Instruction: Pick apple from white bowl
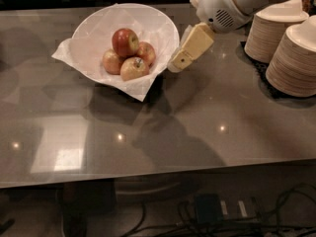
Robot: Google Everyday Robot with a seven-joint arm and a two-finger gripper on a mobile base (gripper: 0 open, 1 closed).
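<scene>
Grey countertop (207, 127) held the white bowl (157, 22) at upper left, its top apple (125, 42) lying just left of the gripper (180, 60), whose spread could not be told.

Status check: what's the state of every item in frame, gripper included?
white bowl: upright on the table, paper-lined, paper corners over the rim.
apples: four piled in the bowl, one on top, none lifted.
gripper: beside the bowl's right rim, outside it, no apple in it.
plate stacks: two, upright, far right.
</scene>
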